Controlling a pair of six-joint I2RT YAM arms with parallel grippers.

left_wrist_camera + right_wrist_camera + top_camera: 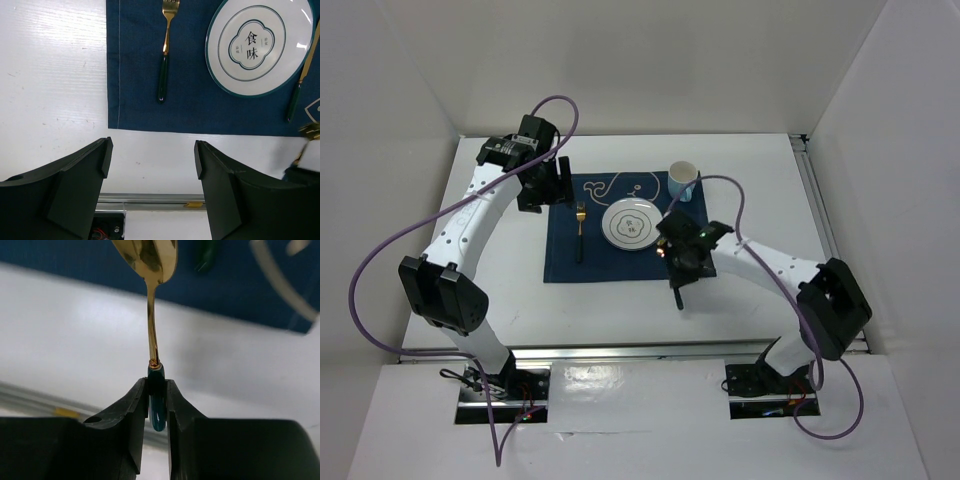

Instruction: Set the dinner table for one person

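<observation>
On the white dinner table (490,290) lies a navy placemat (564,262). It carries a white plate (628,224), a gold fork (580,228) with a dark handle to the plate's left, and a white cup (682,181) at its far right corner. My right gripper (158,390) is shut on the green handle of a gold spoon (151,315) and holds it above the table by the mat's near right corner. A knife (299,82) lies right of the plate (252,45). My left gripper (152,160) is open and empty, up over the table left of the mat.
The table's aluminium rail (150,200) runs along the near edge, with the arm bases behind it. White walls close in the table at the left, back and right. My right arm (770,265) reaches in across the table's right half.
</observation>
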